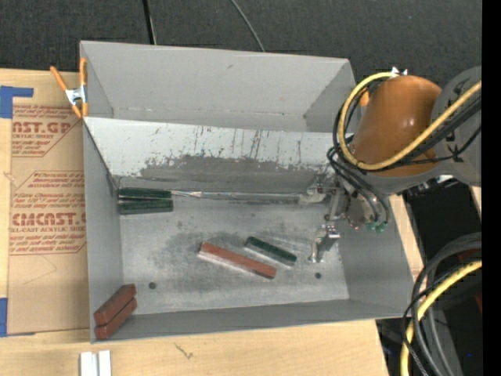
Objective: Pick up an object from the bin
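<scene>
Gripper [322, 244] low over the floor of the bin [211, 84], near its right wall; open or closed, cannot tell. Nearest item: dark green bar [270, 250], just left of it, mid-floor, beside a red-brown bar [236, 260]. Dark green bars in the back-left corner; red-brown block [115, 310] in the front-left corner.

Robot lab: scuffed metal bin [235, 77], cabled arm [399, 124]

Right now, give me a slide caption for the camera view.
Tool at right of the bin, near a dark green bar and a reddish-brown bar; dark green bars at the back left.
</scene>
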Controlling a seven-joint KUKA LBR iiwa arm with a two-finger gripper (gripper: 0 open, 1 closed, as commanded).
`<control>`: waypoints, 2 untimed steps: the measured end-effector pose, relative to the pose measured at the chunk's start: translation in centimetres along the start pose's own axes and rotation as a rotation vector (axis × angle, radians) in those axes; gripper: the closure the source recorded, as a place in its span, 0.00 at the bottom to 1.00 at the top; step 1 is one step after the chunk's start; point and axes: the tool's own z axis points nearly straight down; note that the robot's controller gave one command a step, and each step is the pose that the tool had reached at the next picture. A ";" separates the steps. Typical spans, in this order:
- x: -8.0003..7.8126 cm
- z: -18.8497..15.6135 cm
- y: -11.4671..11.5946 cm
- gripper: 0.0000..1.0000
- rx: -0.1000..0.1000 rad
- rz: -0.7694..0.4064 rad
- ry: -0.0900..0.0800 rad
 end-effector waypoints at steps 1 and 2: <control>0.5 4.2 0.8 0.00 -0.001 -0.009 0.008; -5.2 10.7 1.3 1.00 0.004 -0.104 -0.014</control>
